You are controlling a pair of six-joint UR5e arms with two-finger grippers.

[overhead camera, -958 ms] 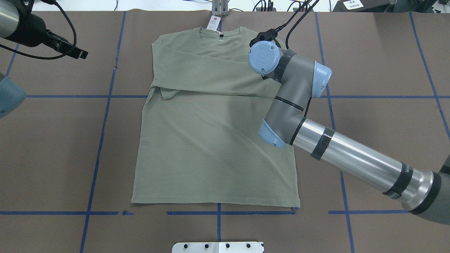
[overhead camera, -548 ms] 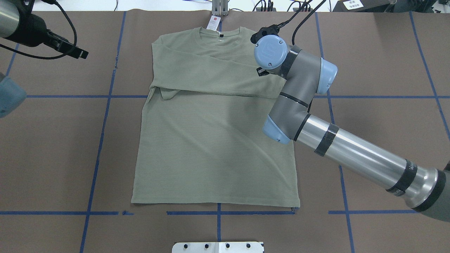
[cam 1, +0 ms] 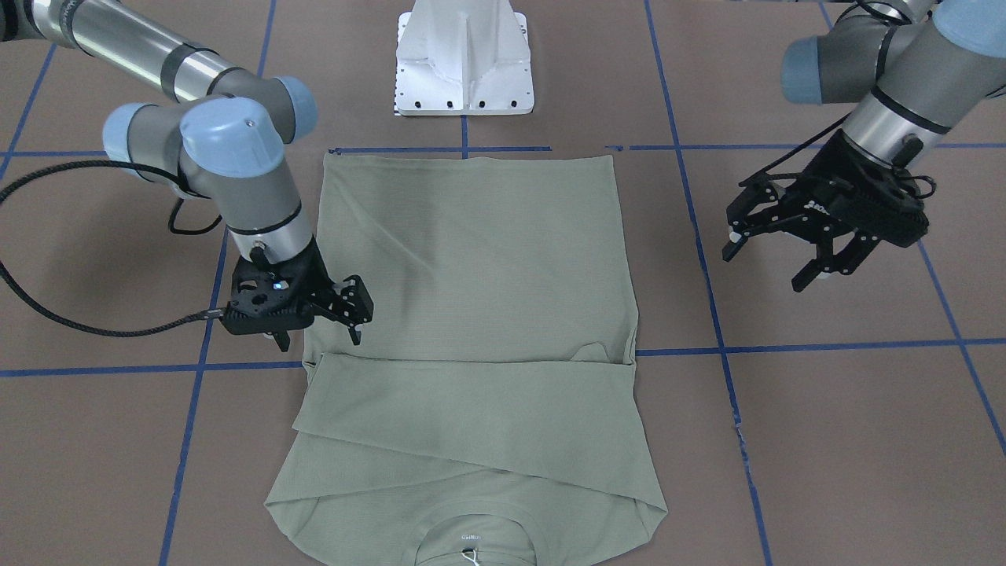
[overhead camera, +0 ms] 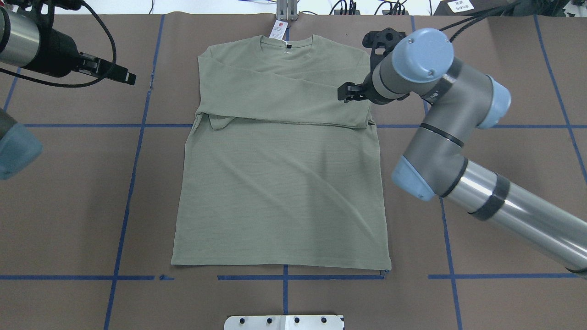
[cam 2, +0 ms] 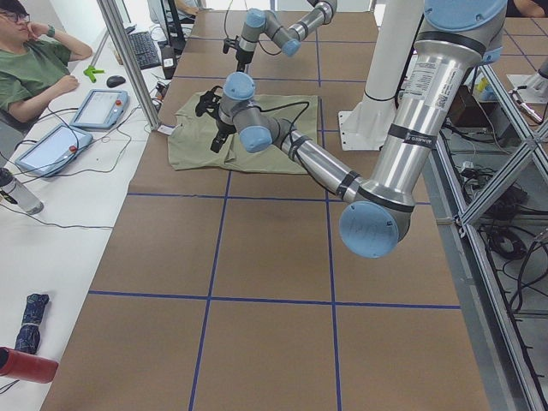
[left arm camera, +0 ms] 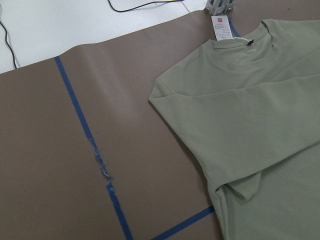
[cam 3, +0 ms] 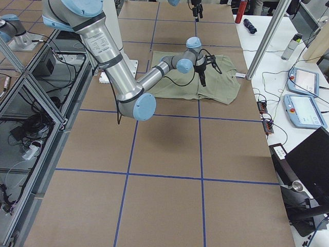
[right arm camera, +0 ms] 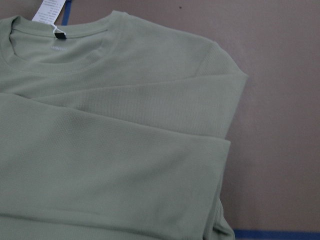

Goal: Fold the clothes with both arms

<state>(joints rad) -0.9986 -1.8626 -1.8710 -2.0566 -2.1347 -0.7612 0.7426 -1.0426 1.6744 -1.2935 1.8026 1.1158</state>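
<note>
Now the shirt (overhead camera: 279,192) lies flat on the table (overhead camera: 69,192) in the middle of the overhead frame. Its collar points to the top, both sleeves are folded across the chest, and the hang tag (overhead camera: 278,30) sits above the collar. The right gripper (cam 1: 318,339) is over the shirt's edge by the folded sleeve, fingers spread and empty. The left gripper (cam 1: 766,267), at the front view's right, is well apart from the shirt, fingers also spread.
</note>
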